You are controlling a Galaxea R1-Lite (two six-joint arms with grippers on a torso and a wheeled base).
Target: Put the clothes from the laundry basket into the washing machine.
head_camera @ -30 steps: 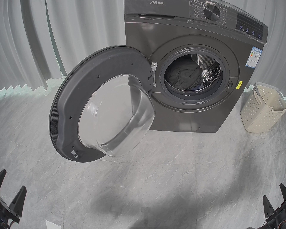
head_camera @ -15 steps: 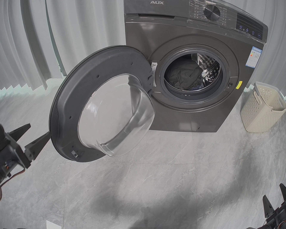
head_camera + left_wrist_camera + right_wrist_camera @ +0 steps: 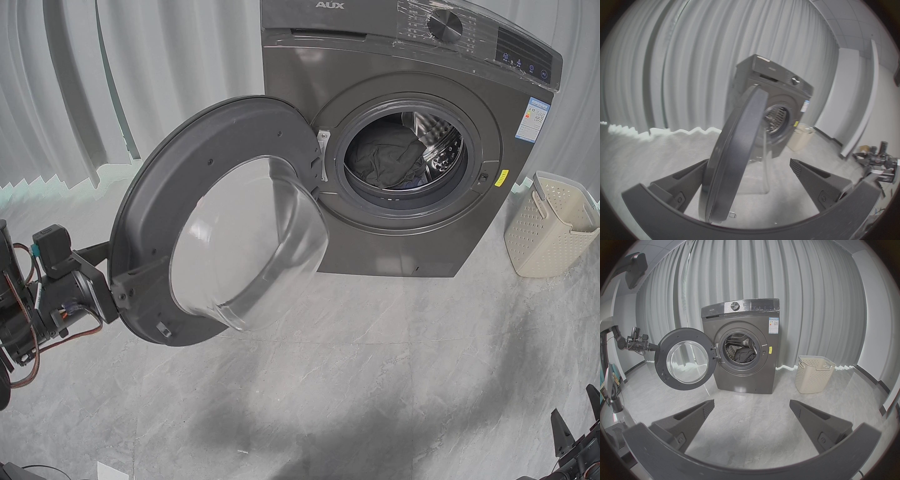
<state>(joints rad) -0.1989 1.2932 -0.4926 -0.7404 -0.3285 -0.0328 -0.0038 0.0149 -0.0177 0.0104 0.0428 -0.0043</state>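
- Nearest the robot, low on its right side, the right gripper (image 3: 751, 415) is held over the grey floor (image 3: 375, 387) with its jaws spread wide and nothing between them.
- On the left side, the left gripper (image 3: 750, 184) has been moved forward within the last second from the lower corner of the head view to the outer rim of the door (image 3: 206, 144). Its jaws are wide apart and set astride the rim, one finger on the outer face and one on the inner face; no grip has been closed.
- The door has been shifted slightly from where it hung half a second ago, its glass bowl (image 3: 250, 244) turned a little toward the machine, so a closing push is judged to have begun.
- Farther back, the washing machine (image 3: 400, 56) is seen with its round opening uncovered, and the clothes (image 3: 384, 159) are found inside the drum as a dark crumpled heap.
- Beside the machine on the right, the laundry basket (image 3: 550, 231) is stood on the floor; no cloth is seen above its rim, though its bottom cannot be made out.
- Loading is therefore judged complete, with only the door left to be swung shut.
- Behind everything, a pale pleated curtain (image 3: 175, 62) is hung.
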